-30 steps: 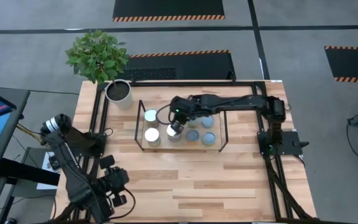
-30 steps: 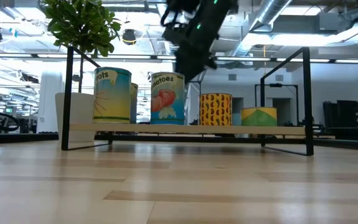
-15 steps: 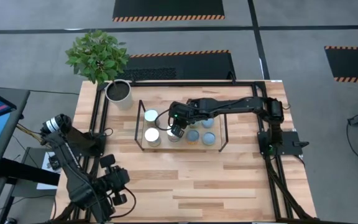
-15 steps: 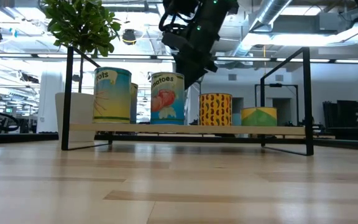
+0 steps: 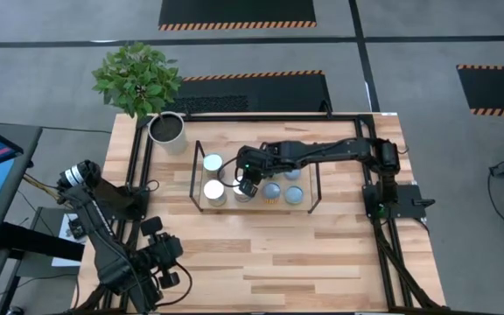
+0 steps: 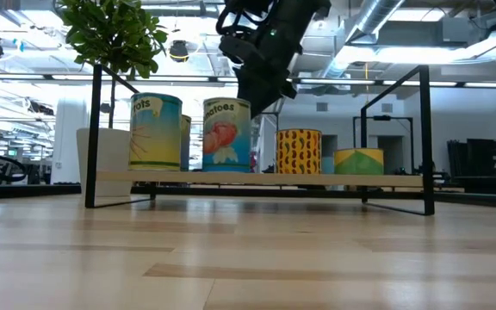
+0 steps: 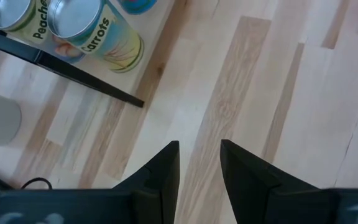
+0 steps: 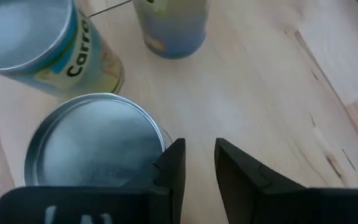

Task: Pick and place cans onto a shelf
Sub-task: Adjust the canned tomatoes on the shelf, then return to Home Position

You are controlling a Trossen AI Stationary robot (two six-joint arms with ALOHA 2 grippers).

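The light-wood shelf (image 6: 257, 178) holds several cans. A silver-topped tomato can (image 6: 226, 133) stands upright on it beside a carrots can (image 6: 155, 131). It also shows in the high view (image 5: 237, 187). My right gripper (image 8: 197, 155) is over the shelf (image 5: 248, 184), just to the right of the tomato can's top (image 8: 95, 146). Its fingers are a narrow gap apart and hold nothing. My left gripper (image 7: 199, 149) waits above the table's near left corner (image 5: 160, 254), slightly open and empty. My right gripper touches the tomato can with the outer side of one finger (image 8: 169, 165), which lies against the can's top rim (image 8: 160, 140) on its right side. The fingers point down from above. The can stands upright on the shelf.
Blue-topped cans (image 5: 272, 190) (image 5: 294, 194) stand on the shelf to the right of my right gripper, among them a yellow spotted one (image 6: 299, 151). A potted plant (image 5: 167, 129) stands at the far left. Bare tabletop (image 5: 278, 254) lies toward the near edge.
My right gripper has shifted a little toward the table's left and near edges. The tomato can has slid a short way along the shelf toward the carrots can, staying upright.
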